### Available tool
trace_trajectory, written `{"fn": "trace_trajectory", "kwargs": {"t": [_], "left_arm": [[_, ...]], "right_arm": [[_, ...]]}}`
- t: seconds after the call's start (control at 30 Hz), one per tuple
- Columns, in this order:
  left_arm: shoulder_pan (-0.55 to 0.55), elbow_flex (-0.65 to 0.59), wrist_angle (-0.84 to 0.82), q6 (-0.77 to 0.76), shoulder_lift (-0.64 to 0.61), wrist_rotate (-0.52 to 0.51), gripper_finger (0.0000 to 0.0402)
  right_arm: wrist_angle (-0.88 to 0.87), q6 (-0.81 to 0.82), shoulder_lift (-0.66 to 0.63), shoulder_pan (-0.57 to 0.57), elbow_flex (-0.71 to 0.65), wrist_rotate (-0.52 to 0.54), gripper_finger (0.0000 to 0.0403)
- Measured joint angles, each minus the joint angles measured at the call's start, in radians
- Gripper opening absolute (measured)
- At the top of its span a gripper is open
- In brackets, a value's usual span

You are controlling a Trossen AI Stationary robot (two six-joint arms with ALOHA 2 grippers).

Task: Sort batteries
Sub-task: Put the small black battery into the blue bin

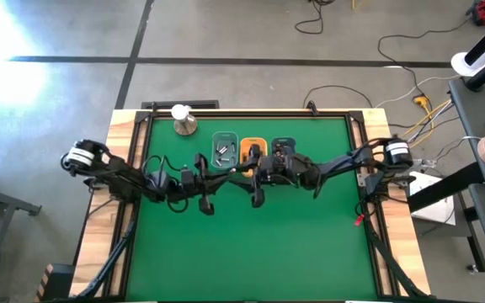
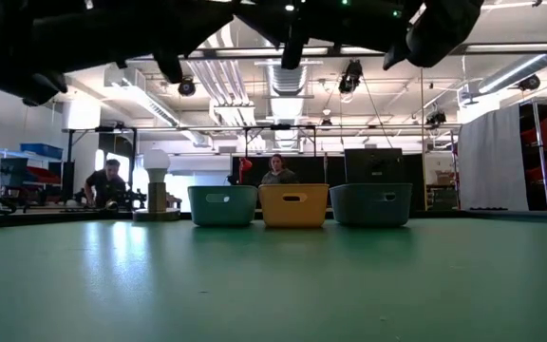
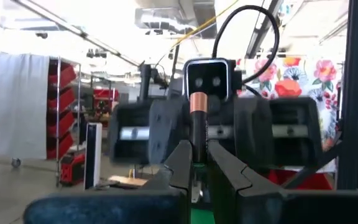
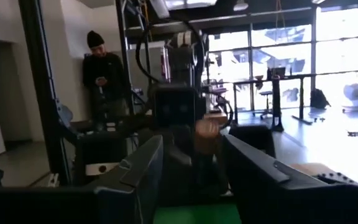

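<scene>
High view, left gripper [image 3: 196, 163] pinching battery [image 3: 197, 118], green table [image 1: 251, 252] bare but for trays and dome.

A green table [image 1: 251, 244] carries three small trays [image 1: 252, 151] in a row near its far edge, and a metal dome [image 1: 184, 124] beside them.

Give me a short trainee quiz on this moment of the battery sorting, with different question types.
1. True or false: the left gripper has a coppery-tipped battery clamped between its jaws.
2. How many small trays stand in the row at the table's far side? A) two B) three C) four
3. Name the object standing apart from the tray row, off its end on the left arm's side.

Key: 1 true; 2 B; 3 the metal dome with a white ball on top.
</scene>
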Motion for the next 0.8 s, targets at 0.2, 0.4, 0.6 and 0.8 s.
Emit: {"fn": "trace_trajectory", "kwargs": {"t": [0.2, 0.4, 0.6, 0.8], "left_arm": [[0.001, 0.041, -0.012, 0.046, 0.01, 0.024, 0.001], [0.0, 0.02, -0.014, 0.047, 0.003, 0.023, 0.001], [0.0, 0.022, -0.045, 0.046, 0.0, 0.012, 0.0033], [0.0, 0.003, -0.248, 0.041, -0.11, -0.054, 0.0098]], "right_arm": [[-0.008, 0.002, 0.022, -0.003, 0.024, -0.006, 0.0127], [-0.043, -0.002, -0.004, -0.004, 0.015, -0.006, 0.0056], [-0.1, -0.036, -0.022, -0.008, 0.016, -0.006, 0.0026], [-0.454, -0.094, -0.11, -0.021, 0.077, 0.003, 0.0026]]}}
